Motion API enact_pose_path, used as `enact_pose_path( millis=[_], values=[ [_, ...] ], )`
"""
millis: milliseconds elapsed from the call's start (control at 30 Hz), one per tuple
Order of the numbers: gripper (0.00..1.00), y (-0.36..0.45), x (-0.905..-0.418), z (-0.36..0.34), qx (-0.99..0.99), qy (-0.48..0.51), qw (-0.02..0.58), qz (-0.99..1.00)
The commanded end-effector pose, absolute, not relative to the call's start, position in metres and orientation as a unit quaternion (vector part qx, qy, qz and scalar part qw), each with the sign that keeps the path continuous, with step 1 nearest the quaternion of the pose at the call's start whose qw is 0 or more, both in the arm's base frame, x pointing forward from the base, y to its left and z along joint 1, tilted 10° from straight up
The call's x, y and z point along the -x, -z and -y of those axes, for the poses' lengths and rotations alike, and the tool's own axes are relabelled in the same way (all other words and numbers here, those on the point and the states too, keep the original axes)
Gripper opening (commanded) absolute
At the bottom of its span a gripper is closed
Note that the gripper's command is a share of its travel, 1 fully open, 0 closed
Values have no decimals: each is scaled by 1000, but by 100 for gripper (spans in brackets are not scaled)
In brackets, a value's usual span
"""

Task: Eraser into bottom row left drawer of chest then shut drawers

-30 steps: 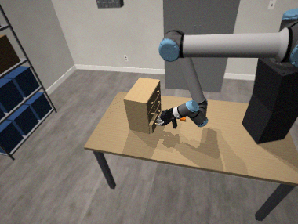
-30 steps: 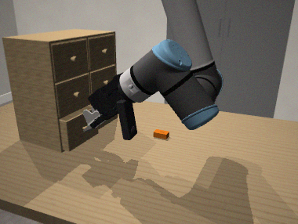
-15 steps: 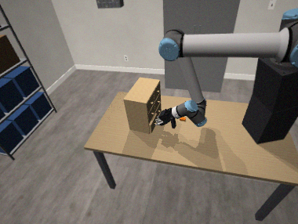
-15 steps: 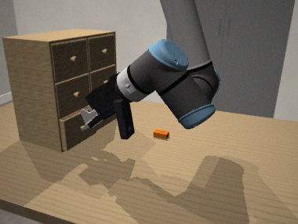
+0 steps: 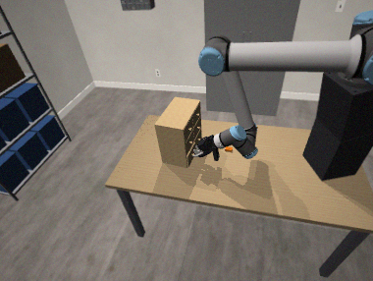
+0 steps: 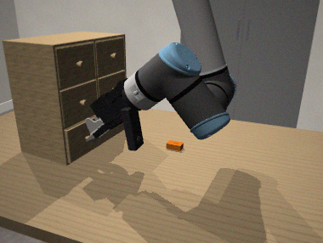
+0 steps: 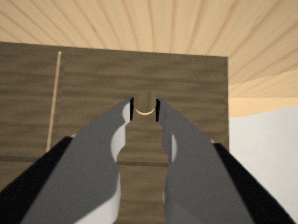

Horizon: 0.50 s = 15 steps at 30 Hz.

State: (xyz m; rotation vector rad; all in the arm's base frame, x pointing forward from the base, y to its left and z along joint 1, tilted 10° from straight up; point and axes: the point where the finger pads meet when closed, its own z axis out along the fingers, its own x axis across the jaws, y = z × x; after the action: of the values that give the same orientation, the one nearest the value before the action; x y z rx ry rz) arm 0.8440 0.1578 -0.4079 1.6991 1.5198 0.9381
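Observation:
The wooden chest (image 5: 179,132) stands upright on the table, also in the exterior view (image 6: 64,91). It has two columns of dark-fronted drawers with small knobs. My gripper (image 6: 91,132) is low at the bottom-left drawer (image 6: 81,138) and is shut on that drawer's knob (image 7: 144,107). The drawer front stands out from the chest only slightly. The orange eraser (image 6: 174,145) lies flat on the table to the right of the chest, behind my wrist, and also shows in the top view (image 5: 229,147). The other drawers look shut.
A tall black block (image 5: 339,128) stands at the table's right end. A metal shelf with blue bins (image 5: 25,123) stands on the floor to the left, away from the table. The chest sits near the table's left edge.

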Motion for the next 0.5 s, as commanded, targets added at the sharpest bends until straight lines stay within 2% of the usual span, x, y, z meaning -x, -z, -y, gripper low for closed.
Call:
enact_pose_path(
  millis=[0,467],
  values=[
    [7,404,-851,-156,-649,-361,333,-581],
    [7,405,-853,-156,-650,-360,333,-581]
  ],
)
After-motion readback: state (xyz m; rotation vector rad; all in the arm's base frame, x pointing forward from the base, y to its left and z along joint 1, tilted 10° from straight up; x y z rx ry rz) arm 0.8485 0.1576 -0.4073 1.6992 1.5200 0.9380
